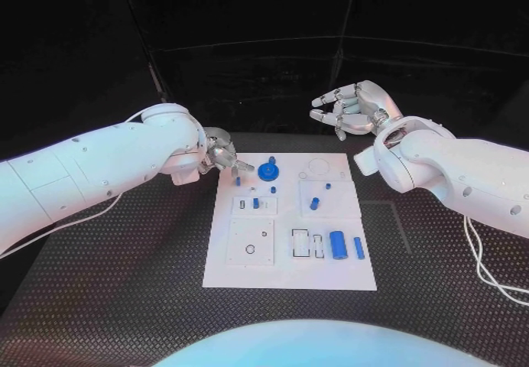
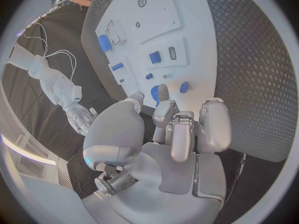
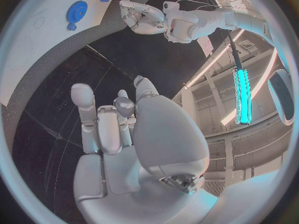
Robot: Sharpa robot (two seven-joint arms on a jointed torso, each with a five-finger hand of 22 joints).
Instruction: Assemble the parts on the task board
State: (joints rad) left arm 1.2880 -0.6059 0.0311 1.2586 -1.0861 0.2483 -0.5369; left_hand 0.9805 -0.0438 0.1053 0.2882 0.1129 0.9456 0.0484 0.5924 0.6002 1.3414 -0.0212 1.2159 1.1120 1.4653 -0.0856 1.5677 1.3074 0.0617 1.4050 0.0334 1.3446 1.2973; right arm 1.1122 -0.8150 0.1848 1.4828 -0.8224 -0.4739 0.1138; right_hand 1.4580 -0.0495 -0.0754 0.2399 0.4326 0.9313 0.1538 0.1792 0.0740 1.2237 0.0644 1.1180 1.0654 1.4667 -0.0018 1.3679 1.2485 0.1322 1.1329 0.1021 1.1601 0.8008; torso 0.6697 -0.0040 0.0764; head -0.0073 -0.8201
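- Board lies mid table, white, long side running near to far.
- Left robot hand hovers at the board's far left corner, fingers curled in; I can't see anything held in it. Left wrist view: fingertips are right over the gear and close to a small peg.
- Right robot hand is raised beyond the board's far edge, well apart from all parts, fingers loosely curled, holding nothing visible.
- Gear sits far left on the board; a small blue peg is just left of it.
- More parts: a short piece in the middle, a thick cylinder and a thin rod near right.
- Risk: left fingers are crowded round gear and peg, so a blind closing could knock the peg over or push it off the board's left edge.
- Risk: the board looks loose on the table, so a sideways push from the hand may shift it and throw off every slot position.
- Risk: near-right cylinder and rod are round and could roll if the board gets bumped.
- Risk: whether the gear is seated I cannot tell; pressing on it tilted may jam it.
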